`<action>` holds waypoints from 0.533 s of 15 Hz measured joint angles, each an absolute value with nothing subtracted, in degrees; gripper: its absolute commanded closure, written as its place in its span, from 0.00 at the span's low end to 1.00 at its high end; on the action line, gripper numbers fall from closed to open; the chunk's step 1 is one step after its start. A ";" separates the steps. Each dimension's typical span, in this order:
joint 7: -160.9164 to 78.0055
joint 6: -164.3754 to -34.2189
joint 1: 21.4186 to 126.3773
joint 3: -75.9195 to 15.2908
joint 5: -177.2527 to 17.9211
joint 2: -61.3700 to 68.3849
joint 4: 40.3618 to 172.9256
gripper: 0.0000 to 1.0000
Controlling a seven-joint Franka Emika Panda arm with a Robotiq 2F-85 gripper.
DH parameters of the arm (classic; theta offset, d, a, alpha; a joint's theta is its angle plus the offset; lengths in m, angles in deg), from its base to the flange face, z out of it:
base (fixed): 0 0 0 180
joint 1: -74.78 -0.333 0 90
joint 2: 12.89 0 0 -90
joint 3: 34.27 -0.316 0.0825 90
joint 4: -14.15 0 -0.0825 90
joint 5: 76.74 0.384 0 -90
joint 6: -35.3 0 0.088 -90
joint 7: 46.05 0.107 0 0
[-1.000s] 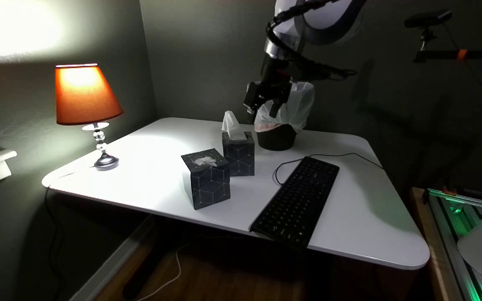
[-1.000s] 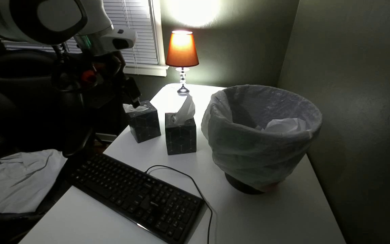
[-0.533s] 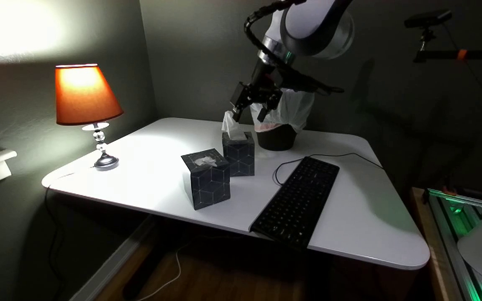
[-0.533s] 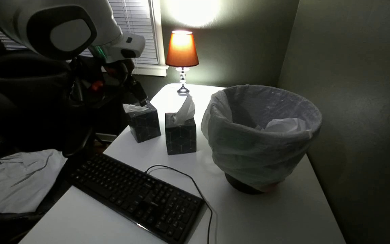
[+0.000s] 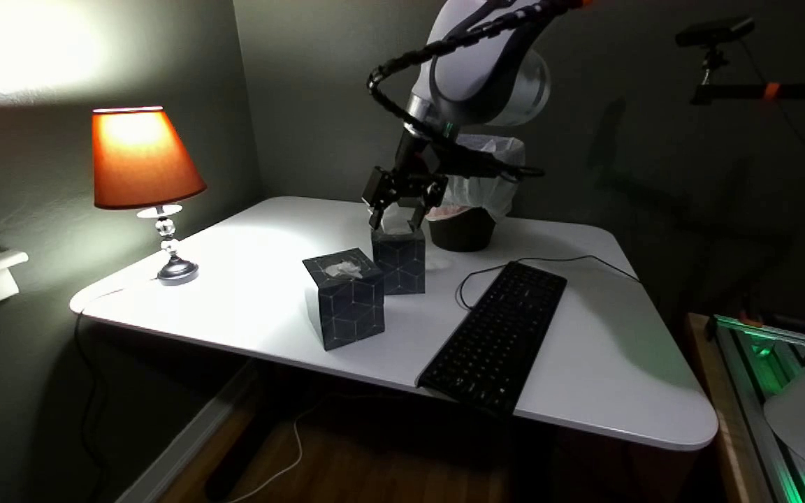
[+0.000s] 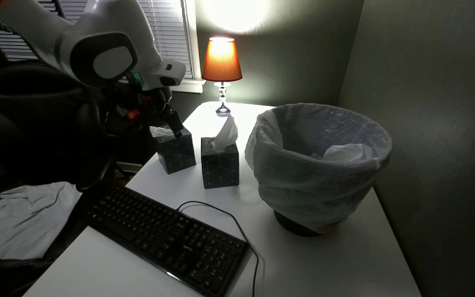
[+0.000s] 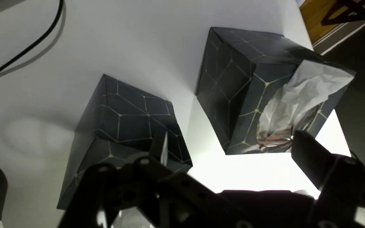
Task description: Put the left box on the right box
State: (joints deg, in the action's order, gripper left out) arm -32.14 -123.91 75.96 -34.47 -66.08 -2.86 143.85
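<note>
In the wrist view, your hand (image 7: 230,136) gapes, gripping nothing; the left box (image 7: 261,91) lies ahead, slightly right of its midline.

Left box (image 5: 345,302): dark grey-blue cube with pale geometric lines. Sits upright on the table (image 5: 427,318), left of centre in both exterior views; shows crumpled white tissue (image 5: 343,270) low in the opening. Right box (image 6: 220,168): same pattern. Stands upright nearer mid-frame, just beside, apart; bears tall white tissue (image 6: 226,138).
</note>
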 measured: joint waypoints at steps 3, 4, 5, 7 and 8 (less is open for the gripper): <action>-31.24 -122.98 75.43 -34.03 -67.95 1.01 140.82 0.00; -31.13 -122.63 75.25 -33.99 -68.26 2.12 139.84 0.00; -31.05 -122.40 75.07 -33.96 -68.40 3.15 138.83 0.00; -30.86 -121.75 74.66 -33.97 -68.39 4.95 136.90 0.00; -30.68 -121.67 74.45 -33.96 -68.39 5.71 136.02 0.00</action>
State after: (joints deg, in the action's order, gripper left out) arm -30.68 -121.67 74.45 -33.96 -68.39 5.71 136.02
